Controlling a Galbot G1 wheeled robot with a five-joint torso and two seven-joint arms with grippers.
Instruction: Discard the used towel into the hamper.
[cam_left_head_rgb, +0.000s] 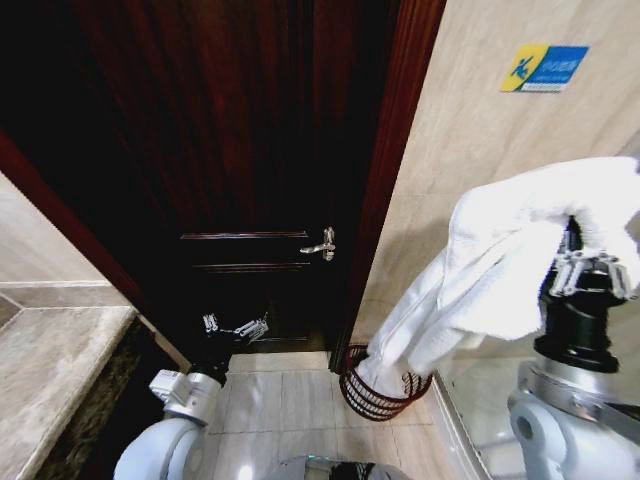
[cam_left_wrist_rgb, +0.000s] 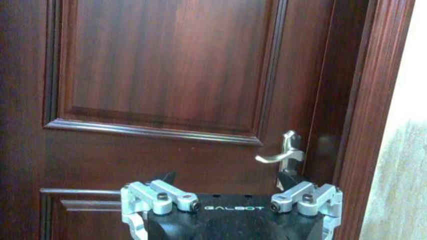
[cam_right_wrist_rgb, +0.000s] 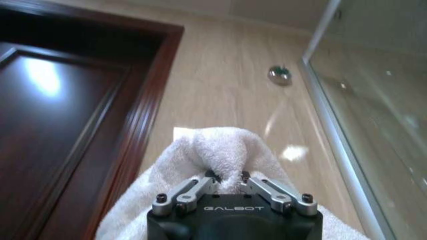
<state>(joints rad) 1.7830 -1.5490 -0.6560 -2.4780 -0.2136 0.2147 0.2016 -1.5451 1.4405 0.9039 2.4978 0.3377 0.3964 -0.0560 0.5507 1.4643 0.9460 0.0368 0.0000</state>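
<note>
On the tiled floor (cam_left_head_rgb: 270, 400), against the foot of the beige marble wall (cam_left_head_rgb: 470, 130) and just beside the dark wooden door frame (cam_left_head_rgb: 385, 180), the hamper (cam_left_head_rgb: 368, 398) is seen standing upright, its dark reddish-brown openwork side and thicker rim visible. A stretch of bare floor is left between the hamper and the left arm; the space is bounded by the closed wooden door (cam_left_head_rgb: 230, 150) with its silver lever handle (cam_left_head_rgb: 322, 244) ahead, by the stone counter (cam_left_head_rgb: 50, 370) at the robot's left, and by a glass panel (cam_right_wrist_rgb: 380, 125) at its right. The white towel (cam_left_head_rgb: 500, 270) is held raised at the robot's right, a fold of it pinched between the closed fingers of the right gripper (cam_right_wrist_rgb: 227, 181), as recorded in the right wrist view. From the gripper the towel is draped forward and downward, and its lower end is seen hanging into the mouth of the hamper; whether it touches the bottom cannot be told. The hamper is thus placed below and ahead of the right gripper (cam_left_head_rgb: 590, 265), toward the door. The left gripper (cam_left_head_rgb: 235, 328) is held low before the door, well apart from towel and hamper, with its fingers spread open and nothing between them. A blue and yellow sign (cam_left_head_rgb: 544, 68) is fixed high on the wall.
</note>
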